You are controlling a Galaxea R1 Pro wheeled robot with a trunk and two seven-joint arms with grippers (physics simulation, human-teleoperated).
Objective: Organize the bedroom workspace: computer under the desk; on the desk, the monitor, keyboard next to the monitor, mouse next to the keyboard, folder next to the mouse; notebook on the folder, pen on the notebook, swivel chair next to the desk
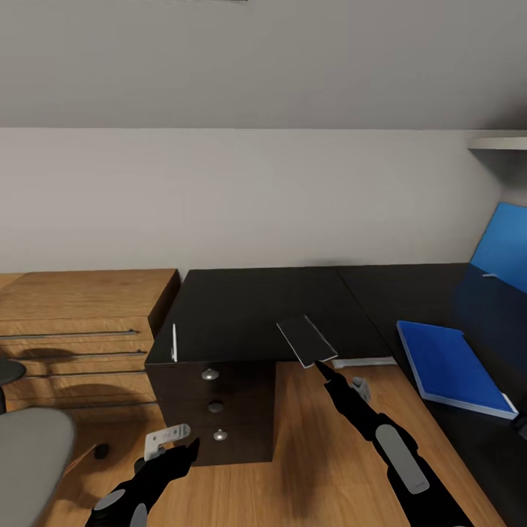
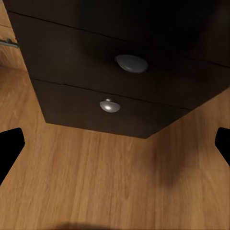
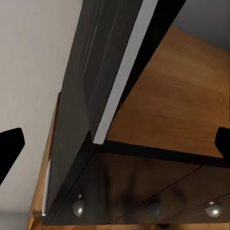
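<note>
The glossy black desk (image 1: 249, 307) fills the middle, its drawer unit (image 1: 212, 410) below. A dark notebook (image 1: 306, 338) with a white page edge lies askew at the desk's front edge, one corner past it. My right gripper (image 1: 326, 369) is at that corner, fingers apart in the right wrist view, where the notebook (image 3: 110, 72) looms close. The blue folder (image 1: 450, 369) lies flat on the desk's right wing. The white pen (image 1: 174, 342) rests at the desk's left end. My left gripper (image 1: 183, 446) hangs open and empty low before the drawers (image 2: 115, 91). The swivel chair's grey seat (image 1: 29, 454) sits at the lower left.
A light-wood cabinet (image 1: 80, 315) adjoins the desk's left end. A tilted blue panel (image 1: 505, 245) stands at the desk's far right under a white shelf (image 1: 498, 143). A small black lump (image 1: 102, 451) lies on the wood floor (image 1: 307, 454) near the chair.
</note>
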